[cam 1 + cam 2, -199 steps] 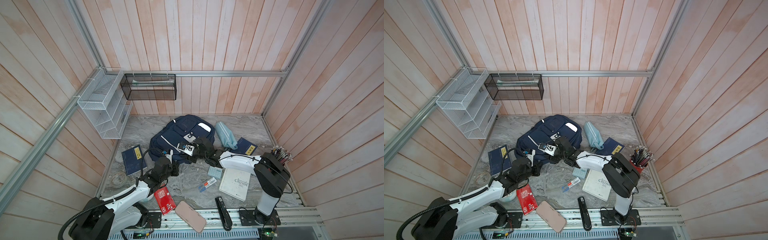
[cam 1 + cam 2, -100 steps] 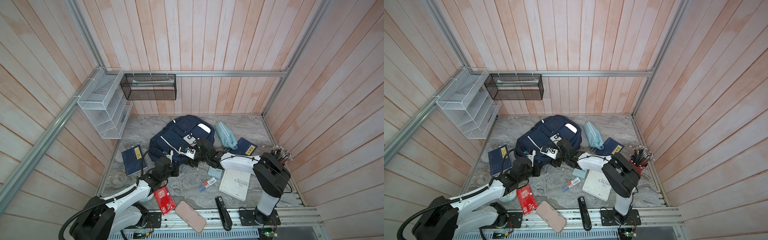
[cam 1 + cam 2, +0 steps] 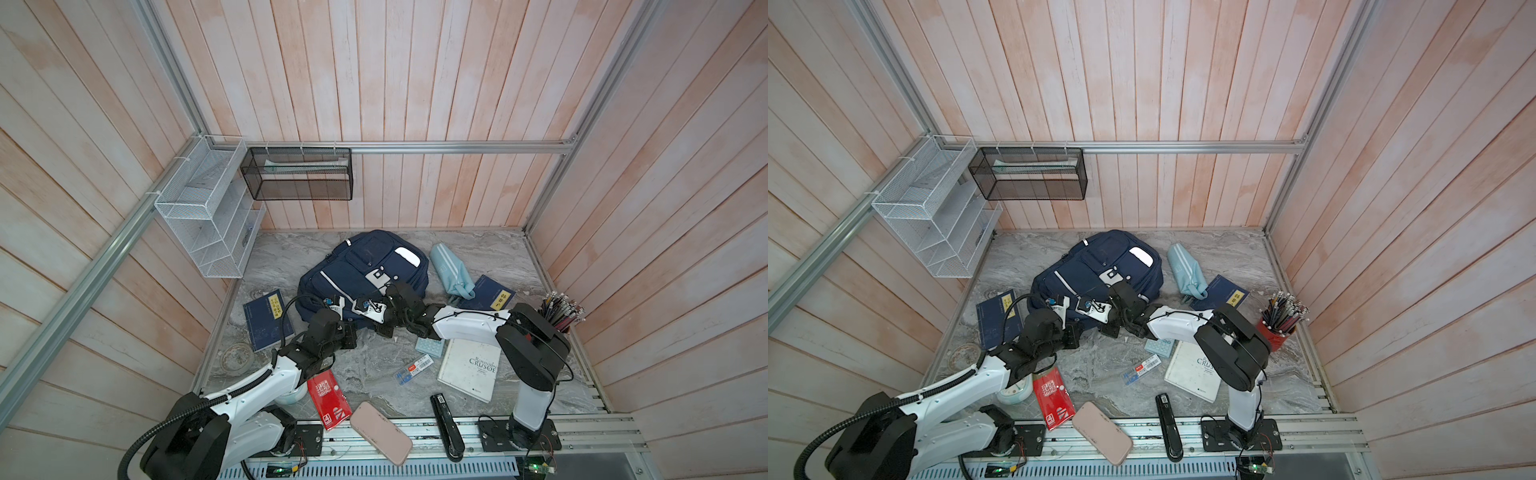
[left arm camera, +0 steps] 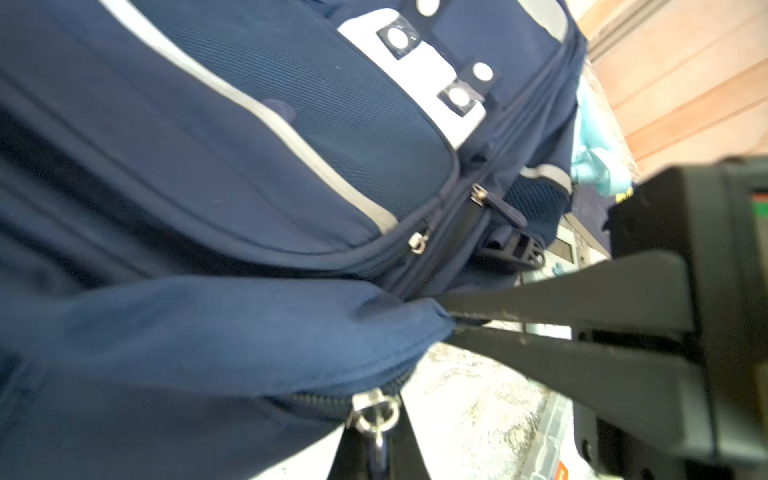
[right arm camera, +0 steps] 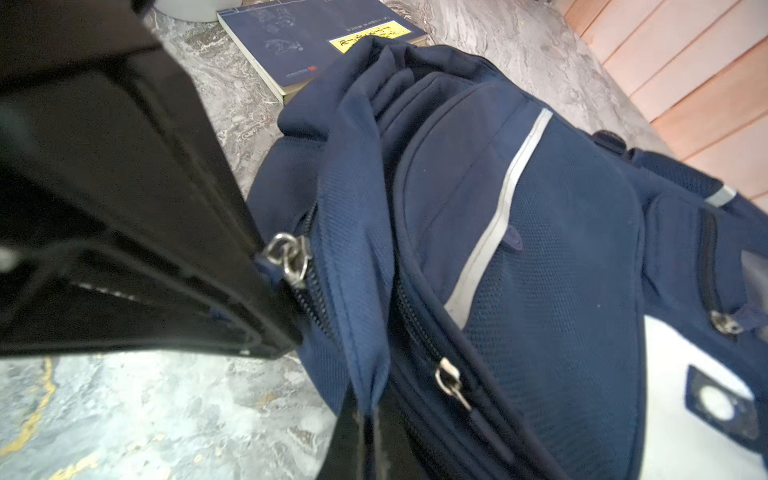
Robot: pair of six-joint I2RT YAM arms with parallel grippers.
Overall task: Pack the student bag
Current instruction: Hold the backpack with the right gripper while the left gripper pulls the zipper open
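The student bag (image 3: 374, 266) (image 3: 1100, 266), a navy backpack with white stripes and studded patches, lies flat at the middle back of the table. Both grippers meet at its near edge. My left gripper (image 3: 356, 330) (image 4: 376, 449) is shut on the pull of a silver zipper slider (image 4: 374, 411) (image 5: 289, 253). Just beside it, my right gripper (image 3: 380, 328) (image 5: 368, 424) is shut on a raised fold of the bag's fabric (image 5: 357, 257) (image 4: 415, 320) next to that zipper. The bag's inside is hidden.
A light-blue pouch (image 3: 451, 270) and a navy notebook (image 3: 490, 295) lie right of the bag, another navy notebook (image 3: 268, 318) lies left. Nearer the front are a white book (image 3: 469, 368), red booklet (image 3: 328, 392), pink case (image 3: 380, 432), stapler (image 3: 444, 424) and pencil cup (image 3: 561, 311).
My right gripper has closed on the fold of bag fabric beside the zipper. The left gripper has kept its hold on the zipper pull and has hardly moved.
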